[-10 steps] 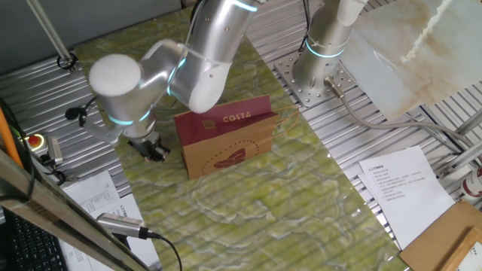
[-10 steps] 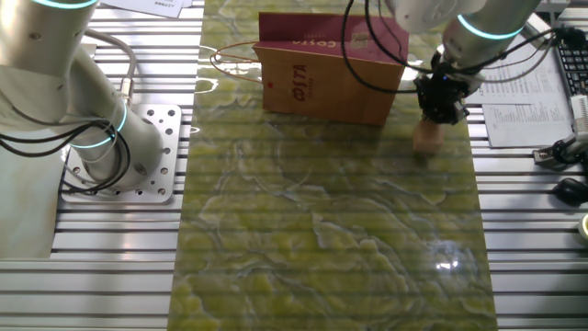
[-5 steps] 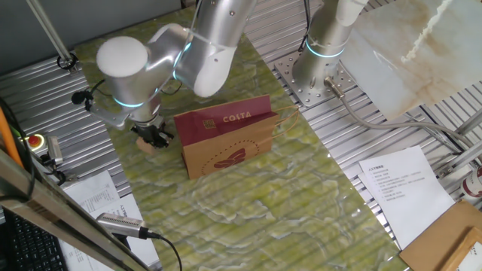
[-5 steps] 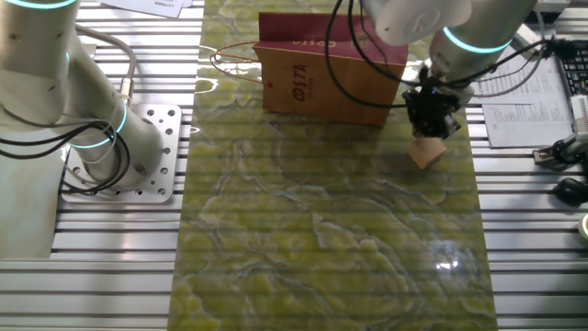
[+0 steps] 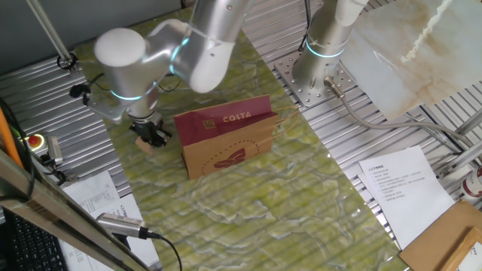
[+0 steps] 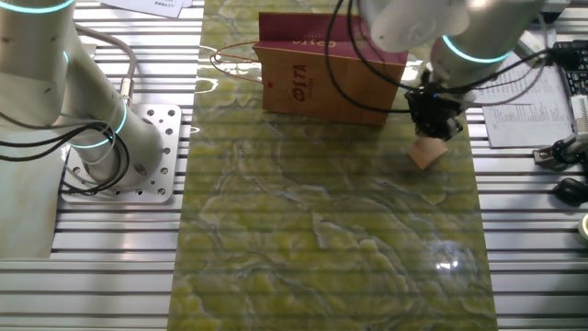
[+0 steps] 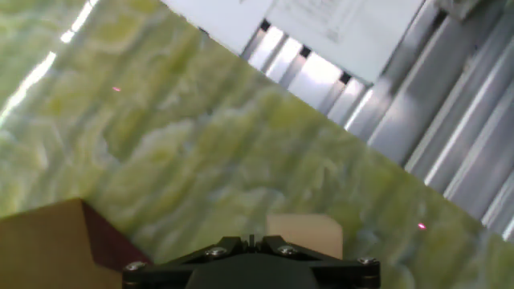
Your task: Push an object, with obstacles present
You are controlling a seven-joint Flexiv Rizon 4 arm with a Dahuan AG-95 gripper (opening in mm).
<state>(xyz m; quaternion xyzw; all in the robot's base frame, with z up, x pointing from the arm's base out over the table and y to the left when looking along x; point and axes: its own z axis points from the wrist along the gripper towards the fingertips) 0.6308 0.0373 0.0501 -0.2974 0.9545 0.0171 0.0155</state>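
The gripper's (image 6: pixel 435 121) dark fingers can be made out beside the cube in one fixed view, and in the hand view only the black housing (image 7: pixel 250 263) shows along the bottom edge; the jaws are closed. The wooden cube (image 6: pixel 424 154) lies on the green marbled bench (image 6: pixel 322 239), just beside the gripper and turned at an angle to the mat's edges; whether the two touch is not clear. In one fixed view only a sliver of the cube (image 5: pixel 144 144) peeks out below the gripper, and in the hand view its top face (image 7: pixel 304 231) is cut off by the housing.

The paper bag (image 6: pixel 329 69) stands upright near the cube, its maroon band on top (the "COSTA" lettering reads plainly only from one fixed view (image 5: pixel 224 138)). A corner of it (image 7: pixel 56 241) fills the lower left of the hand view.

The arm (image 5: pixel 169 60) bends down over the bench's edge, wrist pointing at the surface between bag and printed papers (image 6: pixel 519 108).
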